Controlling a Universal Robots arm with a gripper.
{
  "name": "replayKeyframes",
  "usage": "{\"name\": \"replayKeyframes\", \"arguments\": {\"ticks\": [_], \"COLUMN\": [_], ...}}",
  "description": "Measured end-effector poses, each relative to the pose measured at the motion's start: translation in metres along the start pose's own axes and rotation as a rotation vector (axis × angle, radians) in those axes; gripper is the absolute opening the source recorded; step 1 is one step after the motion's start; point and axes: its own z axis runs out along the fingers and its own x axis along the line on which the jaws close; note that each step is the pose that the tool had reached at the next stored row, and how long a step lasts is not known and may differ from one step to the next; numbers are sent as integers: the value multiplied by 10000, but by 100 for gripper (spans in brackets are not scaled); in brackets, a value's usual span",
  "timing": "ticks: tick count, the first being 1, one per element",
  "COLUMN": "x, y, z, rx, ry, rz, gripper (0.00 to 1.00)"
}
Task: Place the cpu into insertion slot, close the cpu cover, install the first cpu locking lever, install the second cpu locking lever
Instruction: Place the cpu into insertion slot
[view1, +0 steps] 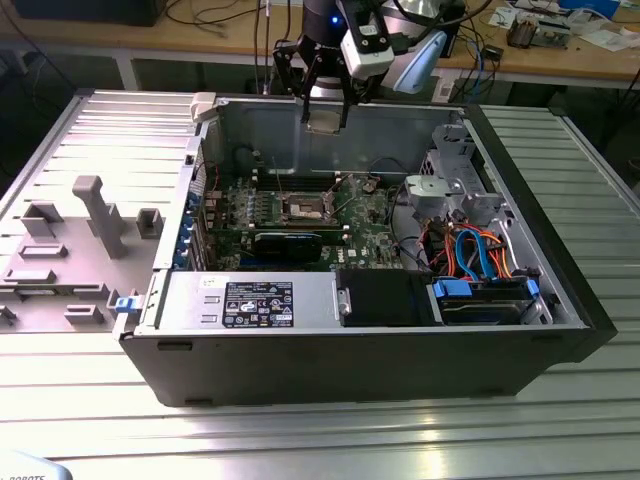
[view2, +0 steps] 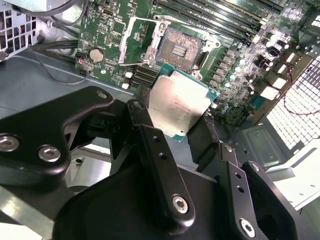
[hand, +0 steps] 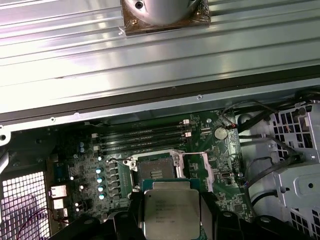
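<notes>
Now clamped in black end effector (view1: 325, 116), exterior view's upper centre: flat silver-grey square cpu (view2: 180, 102). Keep level, squared to dark silver-rimmed insertion slot (view2: 180, 47).

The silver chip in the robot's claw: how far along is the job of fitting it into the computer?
Early. Done: the cpu is picked up. In hand: the gripper grips it by its edges, above the computer case. Left: the insertion slot is empty and the cpu cover stands open, so seating, closing and locking remain.
</notes>
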Motion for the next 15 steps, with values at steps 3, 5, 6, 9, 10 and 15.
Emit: {"name": "replayKeyframes", "arguments": {"ticks": [3, 5, 6, 9, 10, 15], "x": [0, 0, 0, 0, 0, 2], "y": [0, 0, 0, 0, 0, 0], "z": [0, 0, 0, 0, 0, 0], "rx": [0, 0, 0, -1, -1, -3], "ry": [0, 0, 0, -2, -3, -15], "rz": [0, 1, 1, 27, 37, 164], "gripper": [54, 54, 54, 54, 54, 54]}}
